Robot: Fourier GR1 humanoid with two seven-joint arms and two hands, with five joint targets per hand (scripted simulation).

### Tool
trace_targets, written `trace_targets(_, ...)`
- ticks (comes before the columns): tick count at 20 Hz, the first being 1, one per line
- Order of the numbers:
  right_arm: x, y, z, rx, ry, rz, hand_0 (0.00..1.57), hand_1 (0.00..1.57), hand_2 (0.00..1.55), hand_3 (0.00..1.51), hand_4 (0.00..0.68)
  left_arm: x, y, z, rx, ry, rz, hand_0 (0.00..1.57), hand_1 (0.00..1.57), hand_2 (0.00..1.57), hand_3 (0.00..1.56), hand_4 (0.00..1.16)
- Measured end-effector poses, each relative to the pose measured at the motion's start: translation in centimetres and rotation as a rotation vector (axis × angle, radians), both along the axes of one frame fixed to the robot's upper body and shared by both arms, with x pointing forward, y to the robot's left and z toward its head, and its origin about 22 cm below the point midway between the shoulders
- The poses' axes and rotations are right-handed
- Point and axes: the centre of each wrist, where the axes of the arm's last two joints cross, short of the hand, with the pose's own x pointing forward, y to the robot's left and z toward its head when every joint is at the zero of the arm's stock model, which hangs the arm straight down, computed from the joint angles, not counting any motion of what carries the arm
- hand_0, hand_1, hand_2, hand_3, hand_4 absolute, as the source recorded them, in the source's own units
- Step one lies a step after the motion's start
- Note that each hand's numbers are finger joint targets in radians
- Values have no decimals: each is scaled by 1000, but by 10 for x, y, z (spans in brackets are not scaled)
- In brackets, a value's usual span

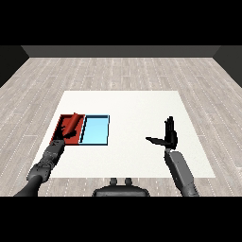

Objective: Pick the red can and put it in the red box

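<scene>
Now lying tilted inside the red tray (60, 124) at far left: red can (71, 123), a smooth cylinder, clasped by curled left hand (67, 134). Just right, touching: light blue tray (96, 130). Well apart at right, over white table (132, 104): right hand (168, 136), fingers straight, thumb spread.

A white tabletop (137, 106) is set on a floor (118, 71) of pale grey wood-look planks, bounded at the far end by a dark grey wall (120, 51), everything evenly lit, with faint shadows cast.
</scene>
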Motion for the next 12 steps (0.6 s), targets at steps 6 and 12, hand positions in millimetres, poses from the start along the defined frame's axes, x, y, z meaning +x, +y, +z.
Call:
trace_targets(6,2,-1,-2,4,-12,-2,0,0,0,0,0,-5,13,2,-69,84,1,0,0,0,0,0)
trace_targets(12,-3,0,-1,27,-30,4,0,0,0,0,0,-1,12,6,-44,63,-13,0,0,0,0,0)
